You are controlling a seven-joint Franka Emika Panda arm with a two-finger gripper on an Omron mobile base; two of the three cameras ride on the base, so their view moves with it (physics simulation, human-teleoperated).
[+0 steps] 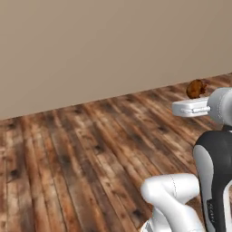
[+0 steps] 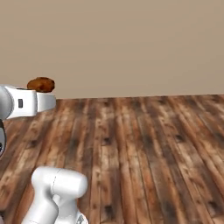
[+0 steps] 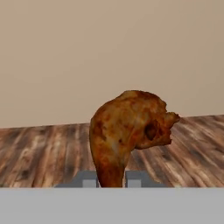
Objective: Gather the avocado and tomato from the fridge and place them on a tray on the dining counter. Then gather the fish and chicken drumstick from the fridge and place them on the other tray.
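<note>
Left base view: wood floor on the left under a plain beige wall, then the white arm at lower right, with the drumstick just past the hand, up off the floor. Right base view puts the drumstick at far left, floor to its right. Hand view: gripper closed on the drumstick's narrow end, fingertips either side, meaty end upward

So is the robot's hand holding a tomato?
No, the gripper is shut on a browned chicken drumstick, whose narrow end sits between the two fingertips in the hand view.
</note>
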